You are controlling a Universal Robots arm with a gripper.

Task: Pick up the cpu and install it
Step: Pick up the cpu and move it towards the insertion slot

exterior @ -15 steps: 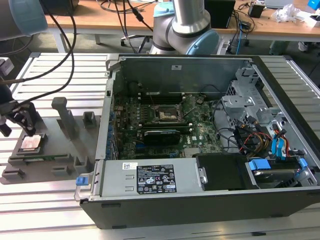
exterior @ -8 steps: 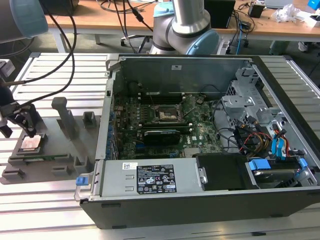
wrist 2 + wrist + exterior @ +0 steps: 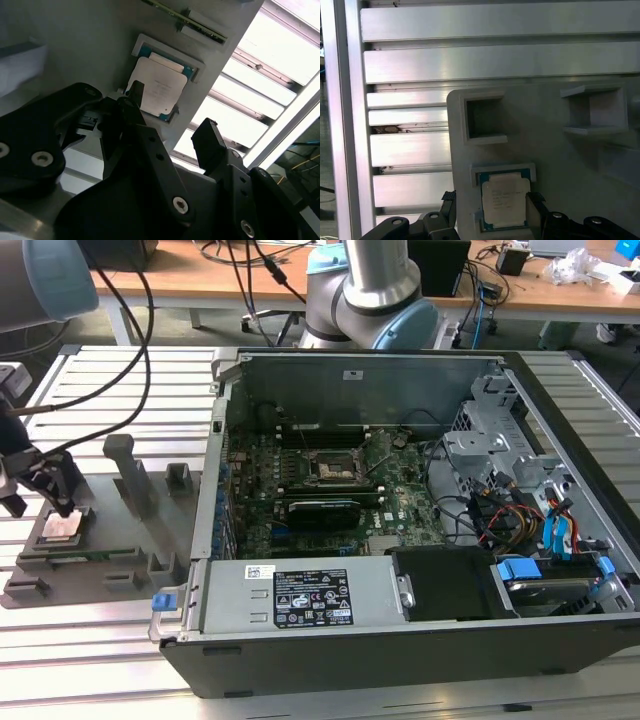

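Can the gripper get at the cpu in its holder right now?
Probably yes: the gripper is open over the cpu, straddling it, and nothing covers the chip in its grey holder.

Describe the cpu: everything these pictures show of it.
The cpu is a small flat square chip with a pale silvery metal top bearing faint print and a blue-green border. It lies flat, top up, in a shallow square nest of the grey fixture plate, outside the computer case. The open gripper hangs over it, one finger at each side; whether they touch it cannot be told.
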